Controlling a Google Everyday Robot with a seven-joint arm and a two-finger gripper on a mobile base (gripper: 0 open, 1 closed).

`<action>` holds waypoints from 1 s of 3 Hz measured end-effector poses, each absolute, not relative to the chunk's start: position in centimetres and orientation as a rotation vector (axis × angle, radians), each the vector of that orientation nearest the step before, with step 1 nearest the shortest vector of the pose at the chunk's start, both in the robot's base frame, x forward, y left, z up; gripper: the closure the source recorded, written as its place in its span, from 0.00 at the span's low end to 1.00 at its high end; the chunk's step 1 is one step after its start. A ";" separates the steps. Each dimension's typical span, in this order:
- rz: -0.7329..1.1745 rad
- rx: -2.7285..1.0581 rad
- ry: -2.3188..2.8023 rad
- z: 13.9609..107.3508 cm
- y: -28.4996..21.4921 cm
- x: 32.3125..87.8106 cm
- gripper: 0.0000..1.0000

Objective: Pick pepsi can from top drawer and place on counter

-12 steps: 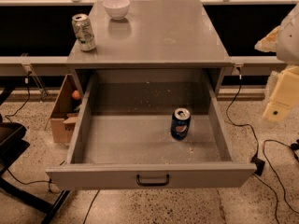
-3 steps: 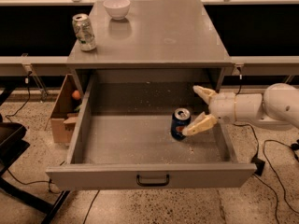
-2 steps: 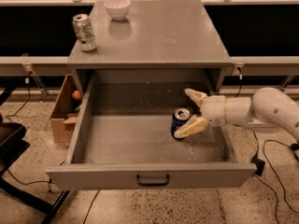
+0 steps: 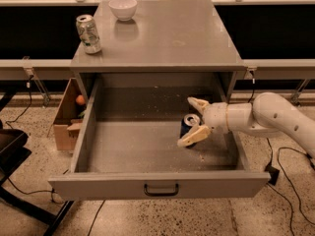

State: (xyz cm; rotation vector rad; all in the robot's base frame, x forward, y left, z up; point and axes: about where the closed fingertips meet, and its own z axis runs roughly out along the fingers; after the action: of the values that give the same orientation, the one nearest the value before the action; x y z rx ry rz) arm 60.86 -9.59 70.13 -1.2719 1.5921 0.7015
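White bowl (image 4: 123,8) at rear, upright. Silver-green can (image 4: 88,33) left of it, upright, apart. Cardboard box (image 4: 63,124) on floor, far left; orange (image 4: 80,100) inside. Black cable (image 4: 278,154) on floor, right. Gripper (image 4: 194,121) right of centre, fingers spread.

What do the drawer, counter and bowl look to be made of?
Top drawer: grey painted metal, seemingly; thin folded walls, speckled floor. Counter: smooth grey metal, soft reflections. Bowl: glossy white, likely ceramic or plastic. The gripper sits open at the pepsi can in the drawer.
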 end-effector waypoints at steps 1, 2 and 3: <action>0.709 -1.269 1.612 68.7 -10.1 61.5 0.00; 0.719 -1.264 1.619 67.7 -10.2 61.7 0.24; 0.719 -1.264 1.619 67.6 -10.2 61.7 0.47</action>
State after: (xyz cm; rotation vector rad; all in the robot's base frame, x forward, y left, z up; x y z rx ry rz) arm 61.69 -10.21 67.62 -1.2638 1.6192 0.7190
